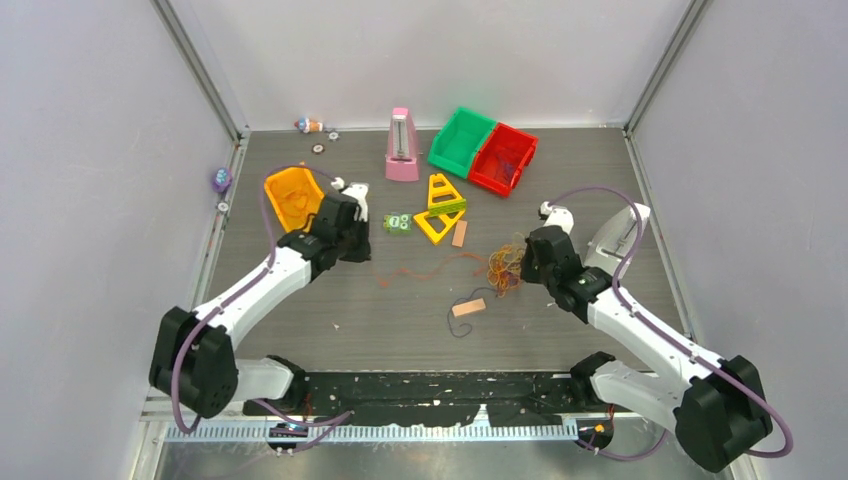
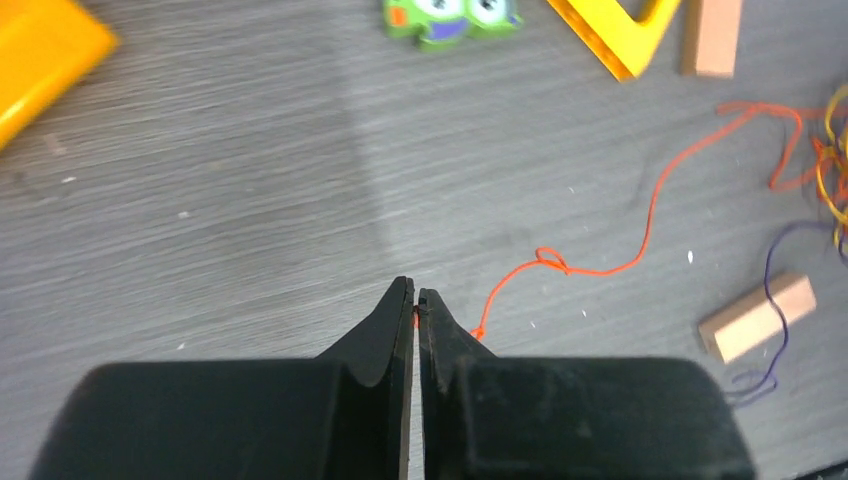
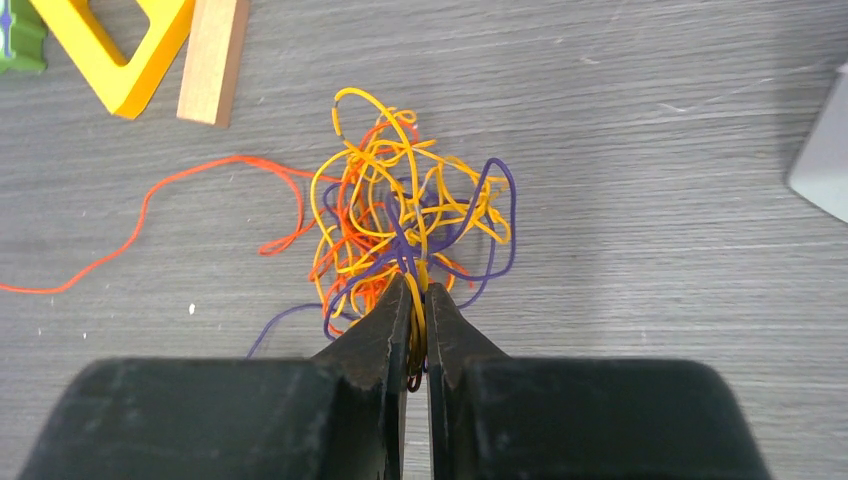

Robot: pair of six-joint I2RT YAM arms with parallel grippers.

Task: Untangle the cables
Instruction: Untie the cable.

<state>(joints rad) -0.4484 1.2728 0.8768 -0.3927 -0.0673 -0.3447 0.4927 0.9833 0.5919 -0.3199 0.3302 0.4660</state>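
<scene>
The cables form a small tangle [image 3: 400,215] of yellow, orange and purple strands right of the table's middle [image 1: 505,268]. My right gripper [image 3: 418,290] is shut on the tangle's near side, with yellow and purple strands pinched between the jaws [image 1: 522,266]. One long orange strand [image 2: 650,215] runs left out of the tangle across the table [image 1: 430,267]. My left gripper [image 2: 415,297] is shut on that strand's free end, and a bit of orange shows between its tips [image 1: 360,252]. A purple strand [image 2: 770,300] loops round a wooden block.
A wooden block [image 1: 468,307] lies in front of the tangle and another [image 1: 459,233] beside yellow triangles [image 1: 440,205]. A green toy [image 1: 398,222], a pink metronome [image 1: 402,147], green [image 1: 462,140] and red [image 1: 503,158] bins and an orange bin [image 1: 293,197] stand further back.
</scene>
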